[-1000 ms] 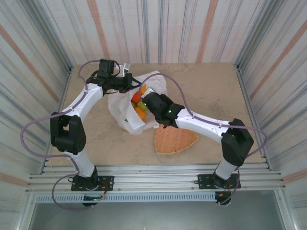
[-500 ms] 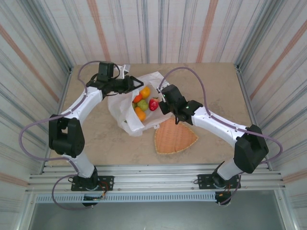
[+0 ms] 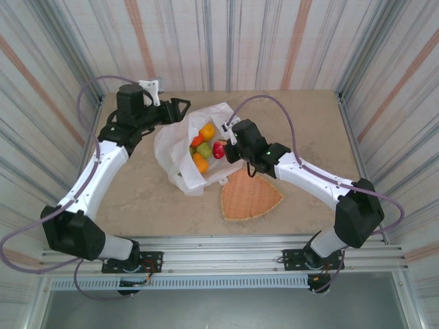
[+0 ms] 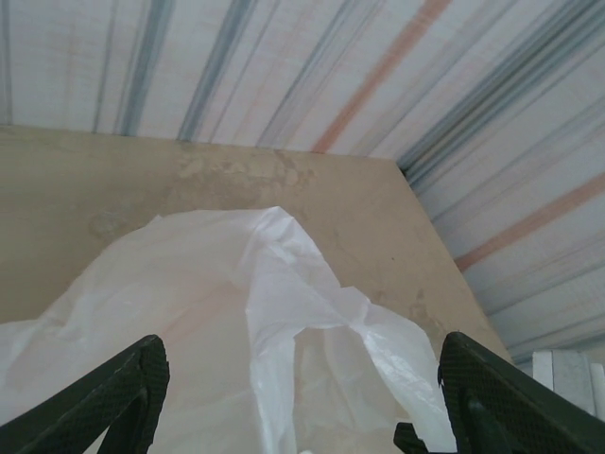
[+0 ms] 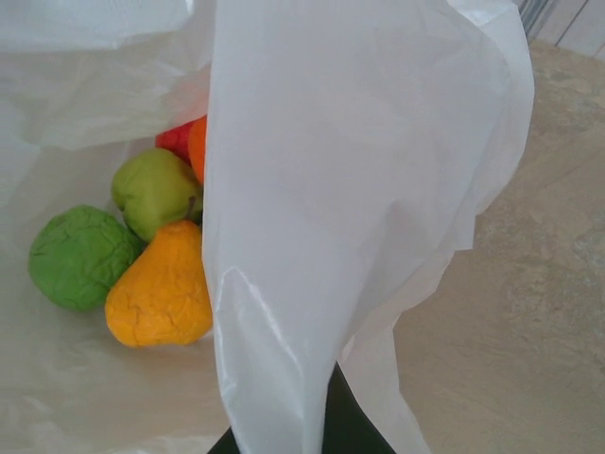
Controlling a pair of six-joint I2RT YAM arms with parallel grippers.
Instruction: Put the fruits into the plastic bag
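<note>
Right pincer (image 5: 326,421) pinched on plastic bag (image 5: 359,170)

Striped corrugated walls (image 3: 274,41), beige marbled tabletop (image 3: 309,130), aluminium front rail (image 3: 219,259)

Light was bright, even and diffuse, casting only faint soft shadows on the table (image 3: 309,123) in the top view. The bag (image 5: 359,189) just ahead of the right gripper (image 3: 225,147) glared almost white and looked slightly soft, while the fingers (image 4: 104,397) of the left gripper (image 4: 298,411) sat dark and blurred at either side.
</note>
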